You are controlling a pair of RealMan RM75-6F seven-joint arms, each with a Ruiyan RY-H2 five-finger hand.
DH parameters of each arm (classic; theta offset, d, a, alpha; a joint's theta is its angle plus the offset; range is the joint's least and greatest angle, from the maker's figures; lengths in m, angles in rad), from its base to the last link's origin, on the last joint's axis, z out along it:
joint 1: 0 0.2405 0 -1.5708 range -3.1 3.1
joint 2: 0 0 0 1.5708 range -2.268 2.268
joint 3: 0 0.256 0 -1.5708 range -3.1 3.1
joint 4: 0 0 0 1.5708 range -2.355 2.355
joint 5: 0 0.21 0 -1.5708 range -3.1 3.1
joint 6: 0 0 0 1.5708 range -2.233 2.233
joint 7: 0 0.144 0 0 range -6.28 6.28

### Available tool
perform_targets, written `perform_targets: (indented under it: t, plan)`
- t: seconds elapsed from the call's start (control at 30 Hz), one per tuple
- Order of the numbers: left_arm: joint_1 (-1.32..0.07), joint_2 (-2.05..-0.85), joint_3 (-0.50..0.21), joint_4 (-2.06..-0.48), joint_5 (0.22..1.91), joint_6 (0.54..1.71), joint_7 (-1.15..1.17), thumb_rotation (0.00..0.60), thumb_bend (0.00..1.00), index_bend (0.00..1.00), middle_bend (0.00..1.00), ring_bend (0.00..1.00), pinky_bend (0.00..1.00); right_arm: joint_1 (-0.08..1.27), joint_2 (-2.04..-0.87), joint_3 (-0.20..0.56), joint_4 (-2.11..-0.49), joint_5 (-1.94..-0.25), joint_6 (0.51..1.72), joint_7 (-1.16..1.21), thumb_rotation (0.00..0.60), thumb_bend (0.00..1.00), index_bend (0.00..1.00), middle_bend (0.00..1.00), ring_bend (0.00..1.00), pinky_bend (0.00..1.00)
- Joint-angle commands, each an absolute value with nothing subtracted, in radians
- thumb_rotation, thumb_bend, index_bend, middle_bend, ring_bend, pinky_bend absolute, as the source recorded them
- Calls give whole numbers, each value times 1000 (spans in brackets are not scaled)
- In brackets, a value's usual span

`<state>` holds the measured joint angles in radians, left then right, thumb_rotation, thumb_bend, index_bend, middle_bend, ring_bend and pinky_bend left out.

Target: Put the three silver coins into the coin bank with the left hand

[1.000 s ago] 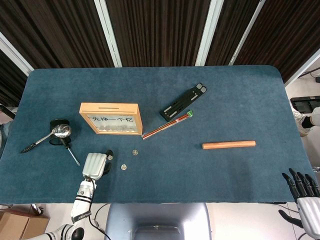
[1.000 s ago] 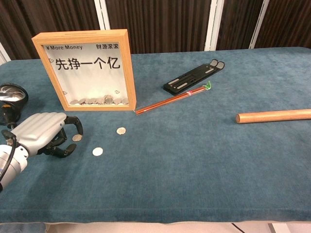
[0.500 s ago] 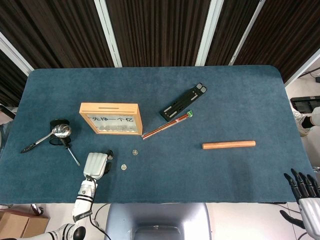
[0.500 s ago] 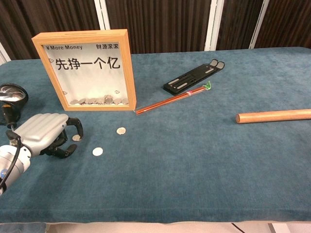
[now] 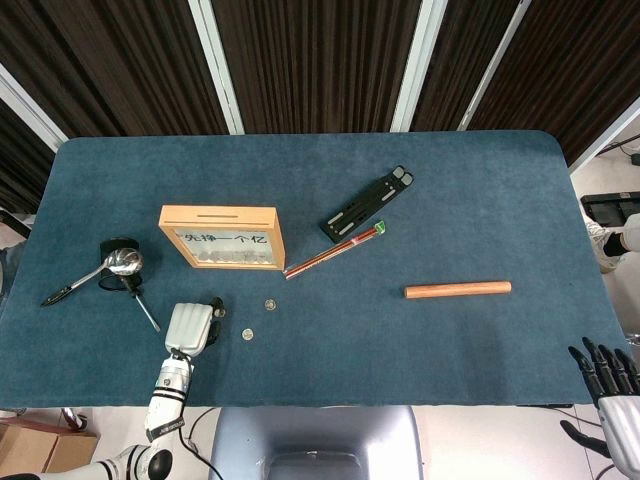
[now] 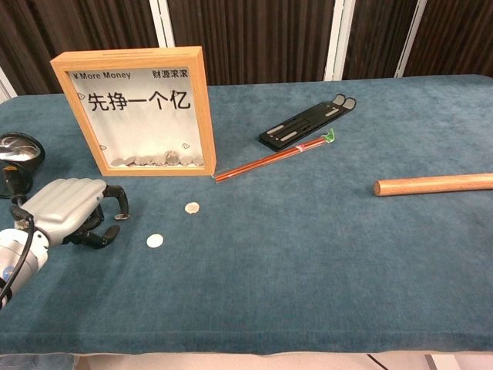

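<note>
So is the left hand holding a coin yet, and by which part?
Cannot tell: the left hand curls over one coin, but the pinch is unclear.

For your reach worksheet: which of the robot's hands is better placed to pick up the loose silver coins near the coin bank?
The left hand. It rests on the table beside the two visible coins, just before the coin bank. The right hand hangs off the table's near right corner.
</note>
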<state>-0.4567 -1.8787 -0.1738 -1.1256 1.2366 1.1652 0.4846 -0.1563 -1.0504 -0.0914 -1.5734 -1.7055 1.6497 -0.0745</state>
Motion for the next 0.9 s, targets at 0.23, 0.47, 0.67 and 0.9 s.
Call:
perform_targets:
  t: [0.23, 0.47, 0.67, 0.9]
  plan:
    - [-464, -1887, -173, -1114, 1230, 1165, 484, 600, 399, 437, 1000, 1000, 1000, -157, -1050, -91, -1572, -1704, 1650, -73, 600, 223, 0, 0, 0, 0]
    - [-475, -1904, -184, -1081, 1226, 1165, 465, 600, 398, 486, 1000, 1000, 1000, -159, -1048, -92, -1570, -1702, 1651, -70, 600, 223, 0, 0, 0, 0]
    - [-482, -1926, -186, -1034, 1249, 1184, 407, 600, 400, 514, 1000, 1000, 1000, -161, -1047, -92, -1566, -1699, 1652, -65, 600, 223, 0, 0, 0, 0]
    - [-485, -1929, -183, -1020, 1262, 1195, 385, 600, 399, 512, 1000, 1000, 1000, -161, -1047, -91, -1567, -1696, 1648, -69, 600, 223, 0, 0, 0, 0]
